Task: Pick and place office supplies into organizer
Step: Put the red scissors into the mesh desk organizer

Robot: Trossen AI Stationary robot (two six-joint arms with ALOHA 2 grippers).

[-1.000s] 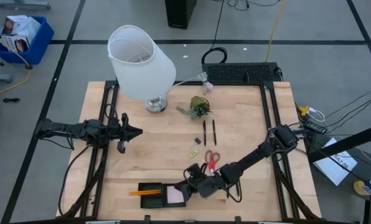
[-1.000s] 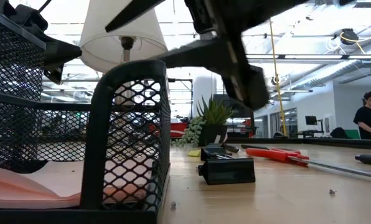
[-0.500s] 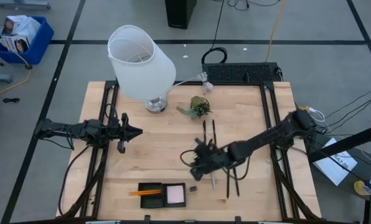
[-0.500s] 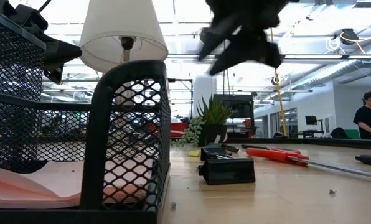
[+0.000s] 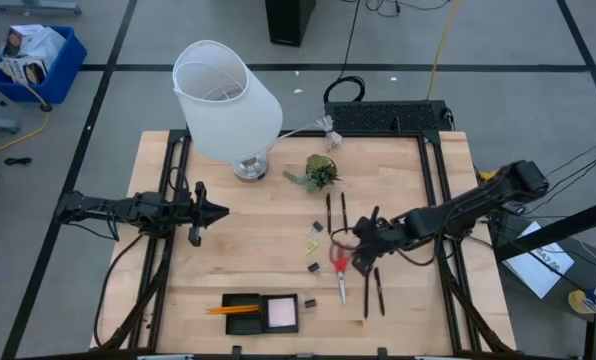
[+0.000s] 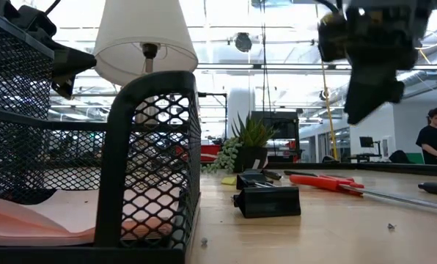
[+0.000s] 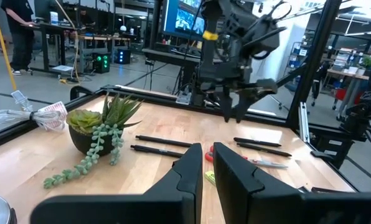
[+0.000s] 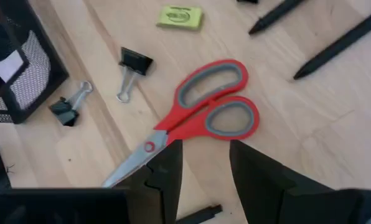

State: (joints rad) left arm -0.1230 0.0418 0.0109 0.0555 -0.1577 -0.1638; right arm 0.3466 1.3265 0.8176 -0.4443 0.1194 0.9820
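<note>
The right arm reaches in from the table's right edge, stretched low toward the middle. Its right gripper (image 5: 363, 240) points downward, its 2 fingers (image 8: 164, 168) parted and empty. The left arm lies level along the table's left side, its left gripper (image 5: 216, 211) closed, fingers (image 7: 188, 180) nearly together, pointing toward the centre.

The red-handled scissors (image 5: 340, 265) lie flat and closed on the table at my six o'clock, blades pointing toward the near edge. The organizer (image 5: 261, 312), a black mesh tray, sits at eight o'clock from them, holding a pink sticky-note pad (image 5: 281, 314) and orange pencils (image 5: 230, 310). Two black clips (image 8: 134, 62), I think, lie between scissors and tray.
</note>
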